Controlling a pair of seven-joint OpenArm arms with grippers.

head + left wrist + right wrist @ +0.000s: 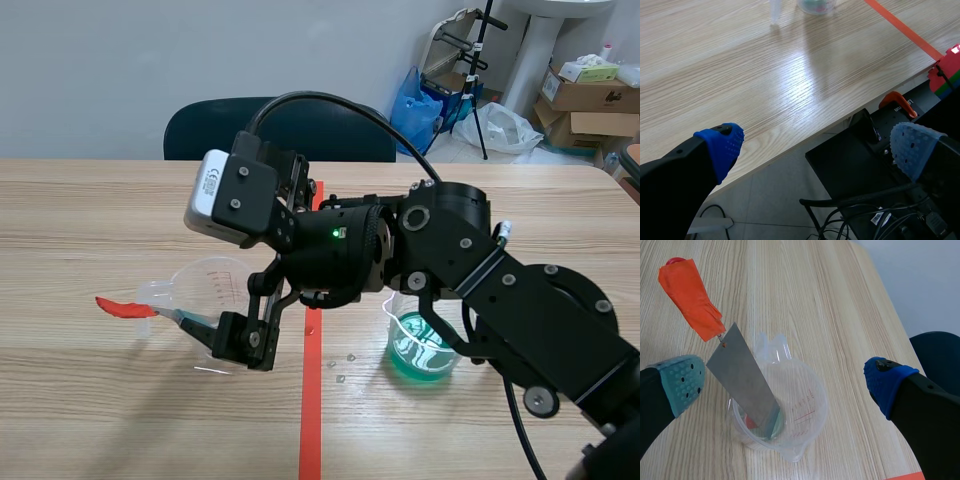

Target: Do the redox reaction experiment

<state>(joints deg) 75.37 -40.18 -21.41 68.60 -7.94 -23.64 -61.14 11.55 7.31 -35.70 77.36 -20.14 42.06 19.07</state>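
The left pincer hangs wide open with nothing in it, its blue pads above the near edge of the pale wooden worktop (black cables show below that edge). On the worktop's left part, a thin grey metal strip leans tilted in a clear plastic measuring beaker, its lower end down inside and its upper end, wrapped in an orange-red tape tab, sticking out past the rim. The right pincer, on the arm that reaches in past the middle, is spread wide above that beaker, one pad either side of it, gripping nothing. Right of the orange-red tape line stands a second clear beaker holding green liquid.
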